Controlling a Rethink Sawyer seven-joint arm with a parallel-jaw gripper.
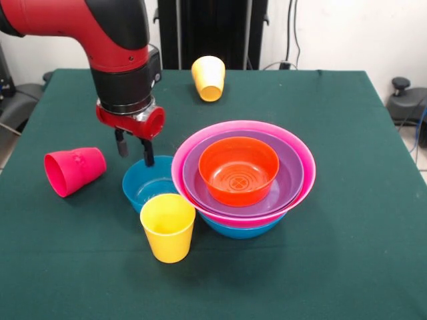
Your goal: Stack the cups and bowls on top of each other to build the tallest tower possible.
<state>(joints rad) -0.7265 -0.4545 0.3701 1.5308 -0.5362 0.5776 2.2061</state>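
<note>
The upright yellow cup [167,227] touches the small blue bowl [148,185], just beside the tower [243,179]. Above that bowl's far rim the gripper [134,149] hangs released; straddle the rim squarely before closing.

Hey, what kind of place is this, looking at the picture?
Probably a robotics lab or test room: a red and black robot arm works over a table under green cloth set with plastic bowls, and cables run down the white wall behind.

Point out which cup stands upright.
The yellow cup at the front, mouth up beside the blue bowl. The red-pink cup and far yellow cup lie tipped over.
</note>
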